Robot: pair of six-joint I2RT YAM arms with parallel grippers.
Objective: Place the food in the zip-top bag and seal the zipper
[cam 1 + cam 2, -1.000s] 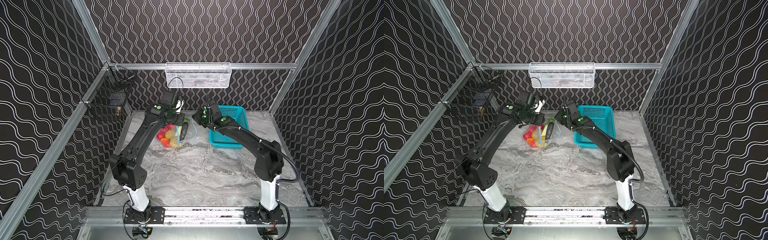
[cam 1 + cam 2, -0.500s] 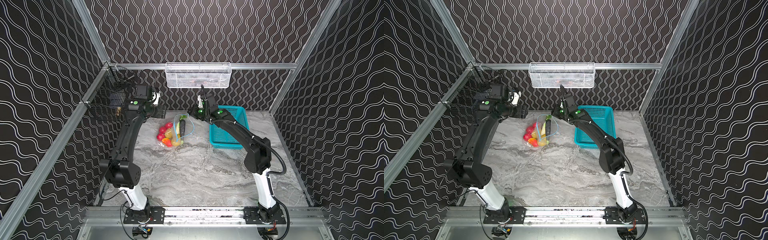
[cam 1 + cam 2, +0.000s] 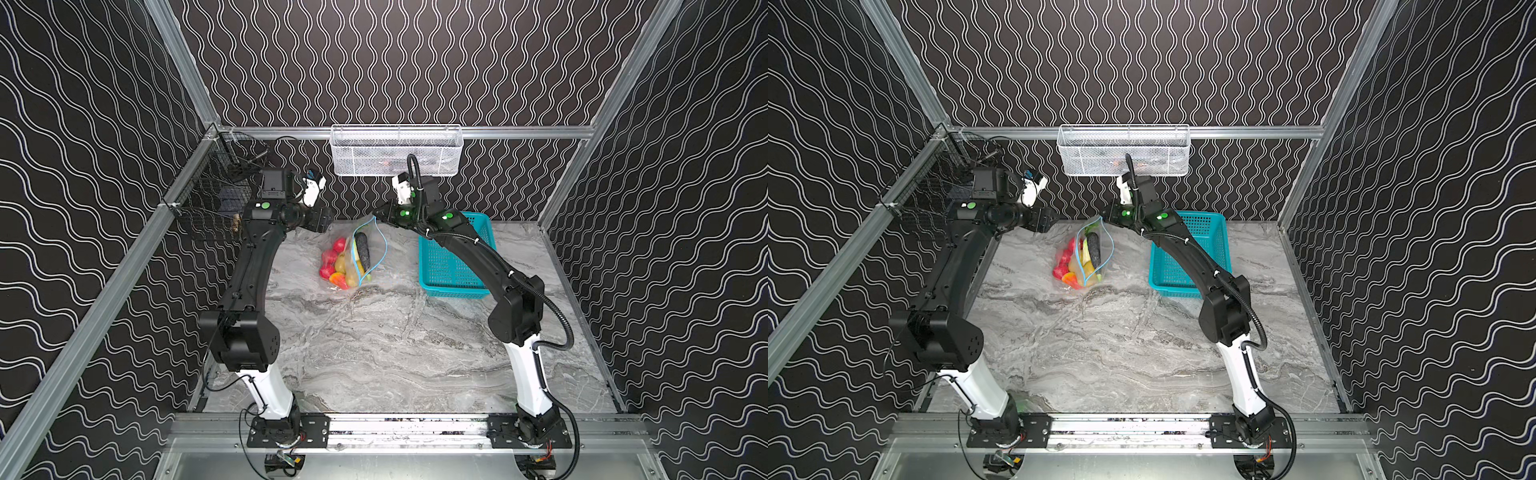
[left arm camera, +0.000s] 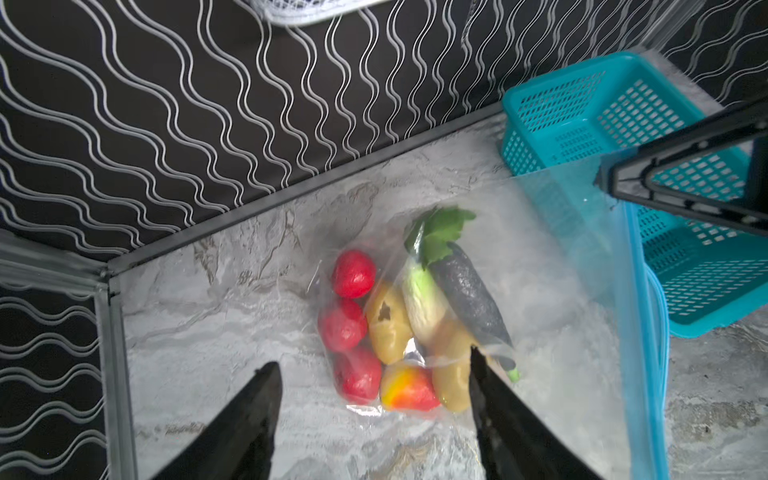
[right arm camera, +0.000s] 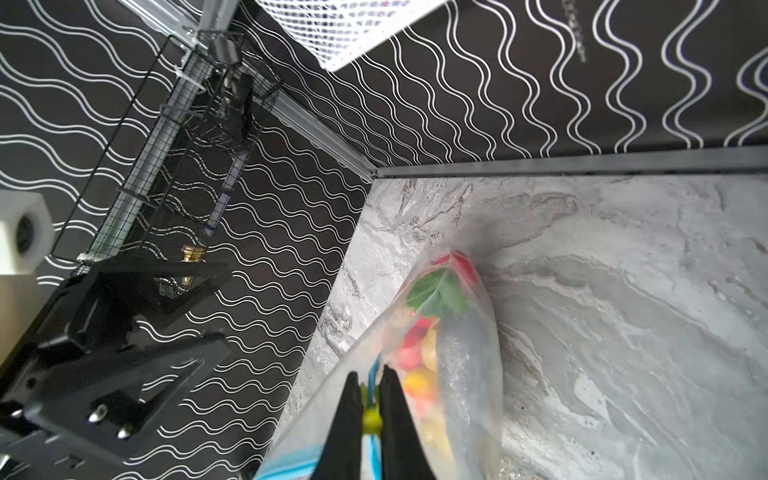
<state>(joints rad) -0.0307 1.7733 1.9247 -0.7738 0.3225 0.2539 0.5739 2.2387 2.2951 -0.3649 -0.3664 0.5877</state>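
Observation:
The zip-top bag [image 3: 376, 249] [image 3: 1102, 253] stands on the marble table near the back wall, its mouth end lifted. The food lies inside it: red tomatoes [image 4: 353, 274], a potato [image 4: 386, 328], a white-green radish [image 4: 422, 299], a dark cucumber [image 4: 469, 291], a green leaf [image 4: 440, 228] and an orange-yellow piece [image 4: 405, 386]. My right gripper [image 5: 371, 372] [image 3: 376, 215] is shut on the yellowish slider [image 5: 371, 419] of the blue zipper [image 4: 642, 332]. The mouth hangs as an open blue loop. My left gripper [image 4: 372, 358] [image 3: 323, 220] hovers open left of the bag, holding nothing.
A teal plastic basket [image 3: 453, 257] [image 3: 1187, 253] stands just right of the bag, under my right arm. A white mesh basket [image 3: 395, 149] hangs on the back wall above both grippers. A black wire rack [image 3: 216, 195] fills the back left corner.
My left gripper opened, left the bag's mouth, moved a short way left and stayed there. My right gripper lifted the slider end, and the bag's mouth narrowed to a slim loop.

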